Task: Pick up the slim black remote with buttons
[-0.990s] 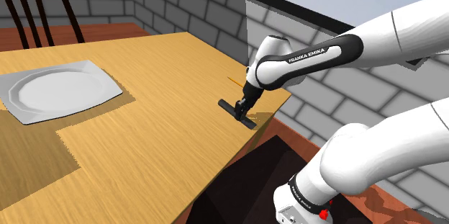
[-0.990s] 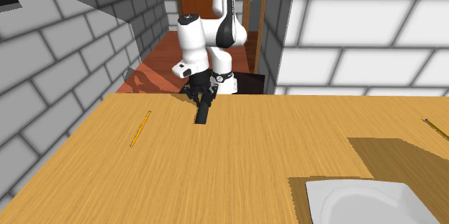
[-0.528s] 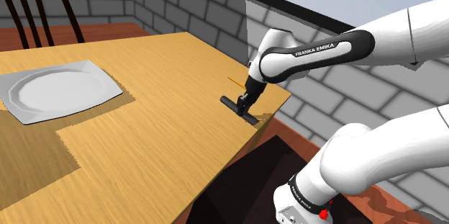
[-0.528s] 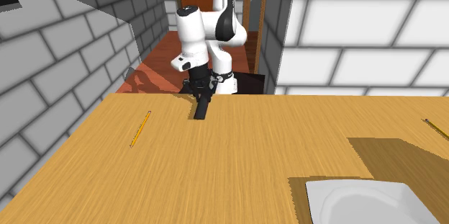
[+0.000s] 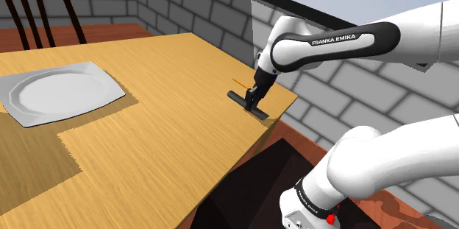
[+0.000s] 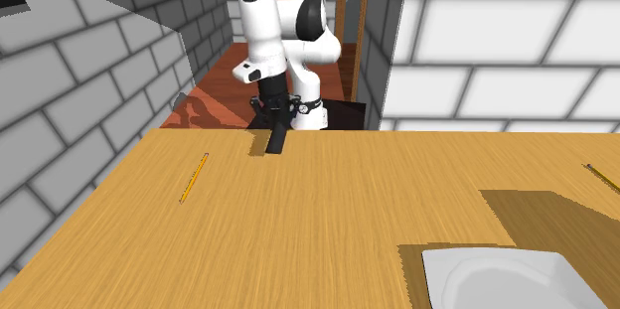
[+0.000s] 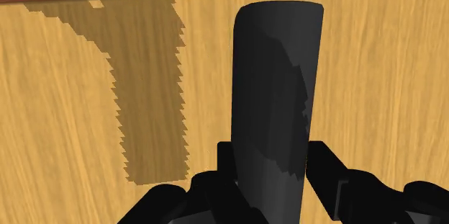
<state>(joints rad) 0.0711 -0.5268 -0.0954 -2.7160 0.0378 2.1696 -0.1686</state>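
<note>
Fingers were clamped on the black remote, which had risen clear of the counter since a second earlier; pickup judged nearly complete.

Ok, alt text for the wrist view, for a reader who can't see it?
The hand clasps a slim dark remote between its two black fingers, over a wooden table. The remote's shadow lies on the wood beside it.

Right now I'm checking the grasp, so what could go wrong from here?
1. The gripper clasps the remote by its narrow sides, with a long part sticking out beyond the grip; it might pivot or slip.
2. It hangs close to the edge of the table, so a drop could land off it.
</note>
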